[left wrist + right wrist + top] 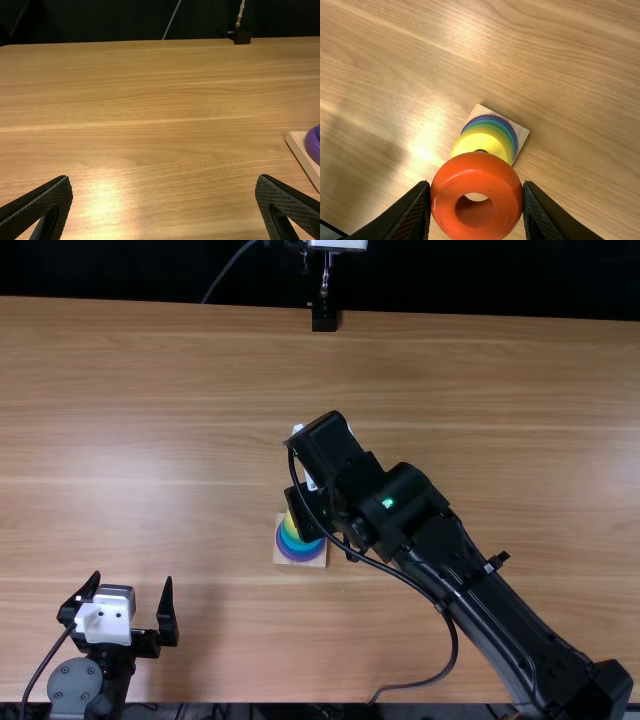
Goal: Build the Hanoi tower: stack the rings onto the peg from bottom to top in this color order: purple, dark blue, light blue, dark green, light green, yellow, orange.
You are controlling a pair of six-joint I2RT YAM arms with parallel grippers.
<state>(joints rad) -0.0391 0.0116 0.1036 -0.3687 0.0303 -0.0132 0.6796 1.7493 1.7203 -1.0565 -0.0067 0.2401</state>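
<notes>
The stacked rings [482,138] lie on the base [520,133], on the table [150,440].

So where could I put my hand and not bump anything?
The tabletop is bare left of the tower base, between the left gripper and the far edge, and right of the right arm. It's crowded at the base, where the right gripper holds the orange ring near the stack.

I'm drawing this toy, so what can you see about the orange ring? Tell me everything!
The orange ring is fat and round, with a hole through its middle. It looks smooth, hard and shiny, with a few tiny dark marks. The jaws of the right gripper touch it on opposite sides, holding it up above the table. In the right wrist view, it hides part of the yellow ring.
</notes>
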